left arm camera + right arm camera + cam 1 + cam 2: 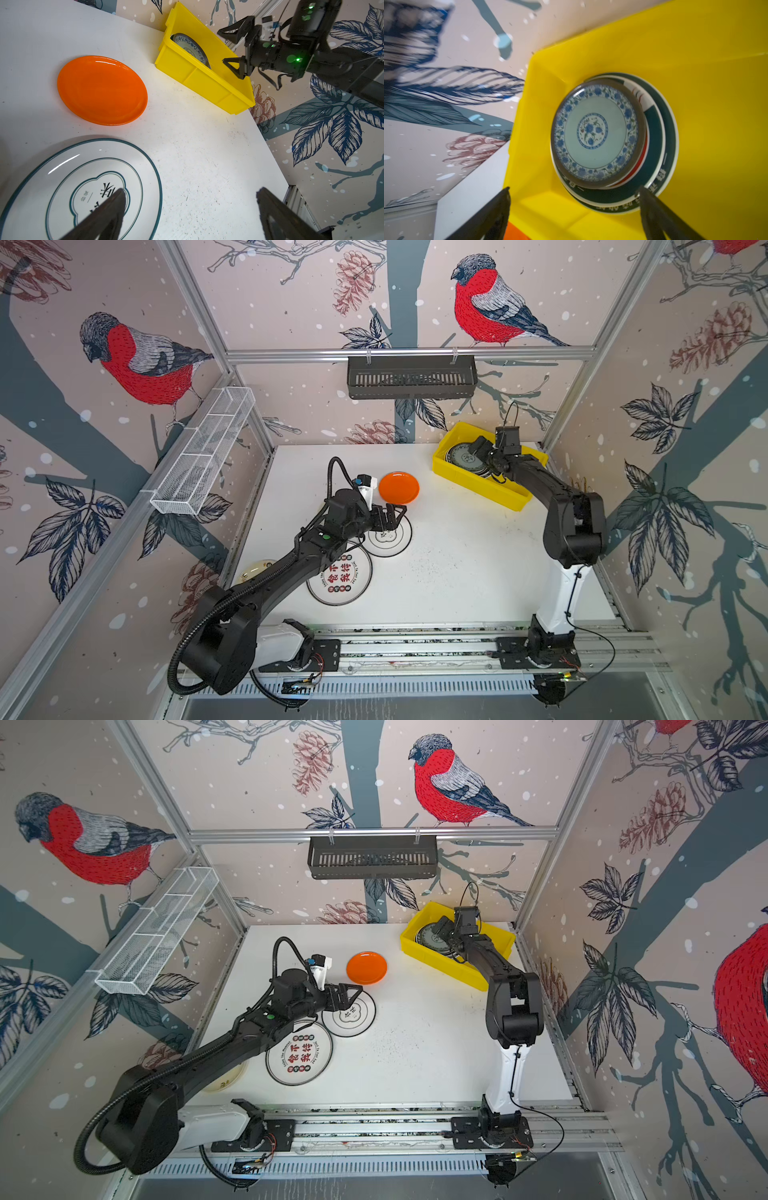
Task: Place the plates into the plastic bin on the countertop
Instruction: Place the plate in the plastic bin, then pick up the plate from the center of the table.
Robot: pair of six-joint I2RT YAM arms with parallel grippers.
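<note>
Left wrist view: you are looking past the left gripper (191, 193), its jaws standing wide apart and empty, one finger hanging over the dark-rimmed white plate (41, 187).
Nearest plates: in a top view the cream plate (255, 570) is lying half hidden under the left arm. The red-character plate (340, 578) is touching or overlapping the dark-rimmed one on the countertop (457, 572); you cannot tell which.
Step in hand (judged): you are lining up on the dark-rimmed plate. Be taking its free rim, on the side facing the orange plate (101, 90), so you are not dragging the neighbour.
Far end: the plastic bin (478, 485) is sitting at the far right corner, holding a stack topped by the blue-floral plate (596, 133).
Right gripper (574, 188): hovering over that stack, jaws spread, gripping nothing.
Caution: be lifting it clear before you are carrying a plate across.
</note>
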